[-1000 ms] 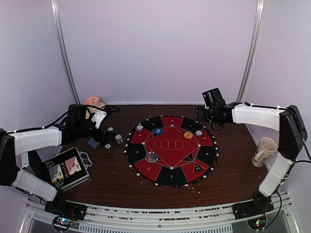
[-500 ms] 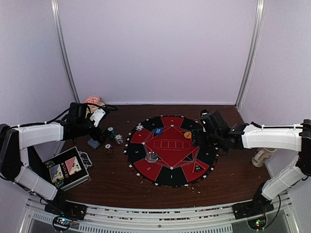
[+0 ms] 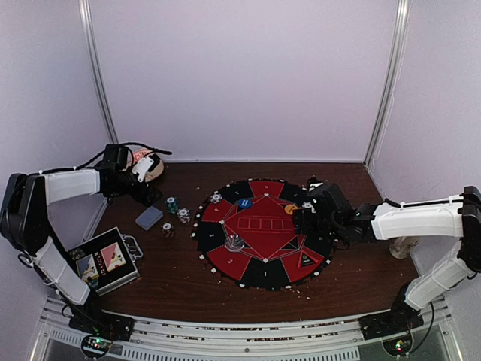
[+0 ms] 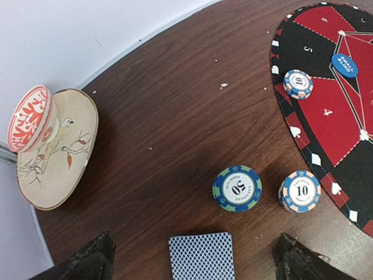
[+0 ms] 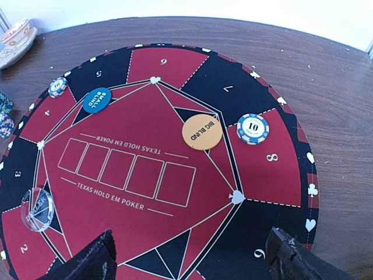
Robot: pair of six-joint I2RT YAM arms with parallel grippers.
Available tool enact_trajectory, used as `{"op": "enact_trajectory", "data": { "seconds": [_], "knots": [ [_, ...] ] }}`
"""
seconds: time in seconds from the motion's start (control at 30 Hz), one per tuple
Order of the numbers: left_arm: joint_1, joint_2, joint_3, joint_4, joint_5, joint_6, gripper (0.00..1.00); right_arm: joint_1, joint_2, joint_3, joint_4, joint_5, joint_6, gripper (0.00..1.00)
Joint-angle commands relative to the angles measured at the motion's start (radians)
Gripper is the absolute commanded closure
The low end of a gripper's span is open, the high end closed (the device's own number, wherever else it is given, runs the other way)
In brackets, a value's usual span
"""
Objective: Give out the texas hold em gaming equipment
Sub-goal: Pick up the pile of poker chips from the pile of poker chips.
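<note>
Under the left gripper, fingers spread wide: card deck centred between them, teal chip just ahead. Right gripper, equally wide, well apart over the mat.

White arms, black joints, cables.

We find the poker mat mid-tabletop, chips and card deck to its left, and the metal case nearer us, far left.

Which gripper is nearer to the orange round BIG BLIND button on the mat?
Right. The right gripper hovers just beside the orange round button over the red-and-black round mat; the left gripper is far left, off the mat, above the blue-backed cards.
</note>
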Motion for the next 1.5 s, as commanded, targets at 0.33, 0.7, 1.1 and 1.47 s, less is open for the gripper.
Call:
{"op": "enact_trajectory", "data": {
  "seconds": [0.33,0.7,1.1,1.47],
  "knots": [
    [0.012,0.015,-0.019,-0.121,0.295,0.153,0.02,0.01,0.032,0.013,0.037,0.02,0.003,0.1],
    [-0.05,0.088,0.024,-0.133,0.272,0.125,0.02,0.01,0.044,0.018,0.032,0.029,0.0,0.1],
    [-0.116,0.163,0.043,-0.085,0.132,0.068,0.05,0.013,0.043,0.019,0.032,0.027,-0.001,0.1],
    [-0.15,0.212,0.081,-0.061,0.091,0.05,0.07,0.013,0.052,0.02,0.032,0.026,-0.003,0.11]
  ]
}}
